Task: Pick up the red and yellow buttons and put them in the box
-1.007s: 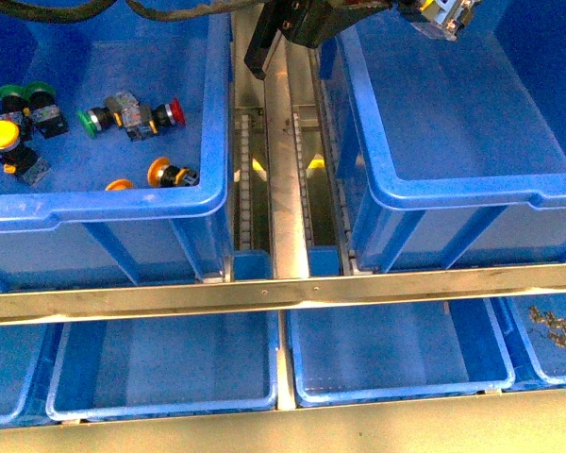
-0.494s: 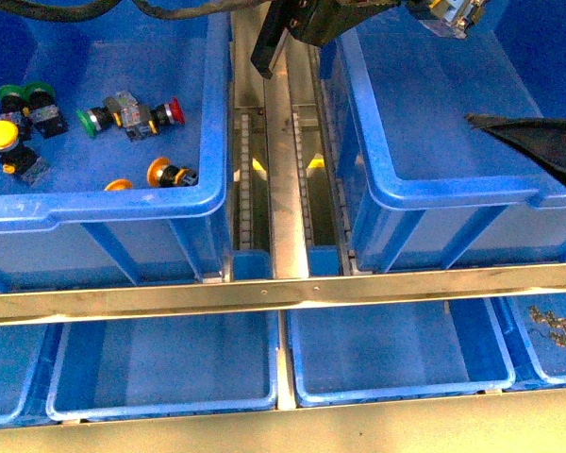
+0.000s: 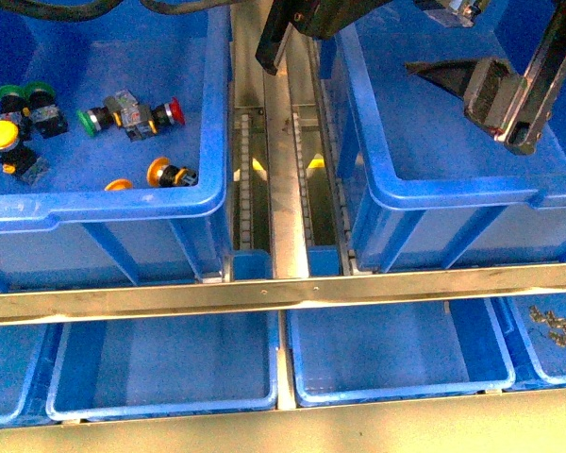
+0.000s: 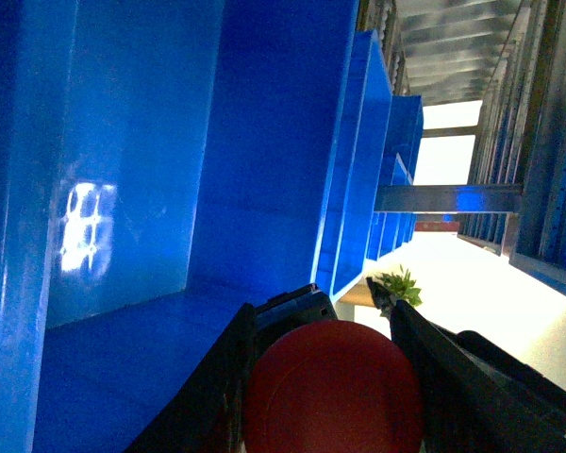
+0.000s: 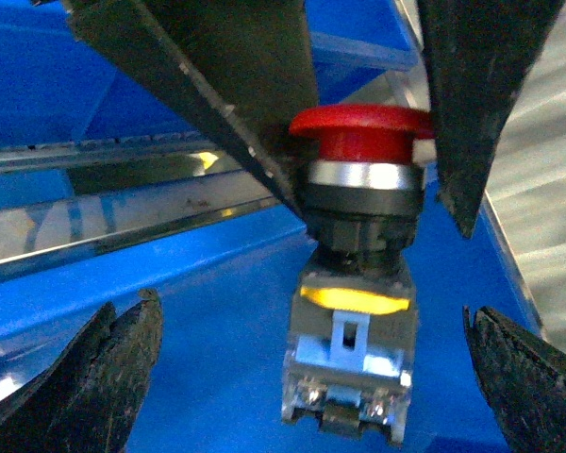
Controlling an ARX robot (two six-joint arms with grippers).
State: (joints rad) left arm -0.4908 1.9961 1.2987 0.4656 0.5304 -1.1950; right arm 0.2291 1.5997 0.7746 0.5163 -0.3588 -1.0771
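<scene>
The left gripper (image 4: 335, 300) is clamped on a red button (image 5: 360, 142), the cap pinched between its fingers and the grey block hanging below, high above the box (image 3: 453, 200). The change is the right gripper (image 5: 316, 349): absent a second ago, it has swung in from the side over the same box, fingers spread wide and empty, facing the held button. I judge a drop or a handover is close. More red and yellow buttons (image 3: 160, 172) lie in the other crate (image 3: 123, 200).
</scene>
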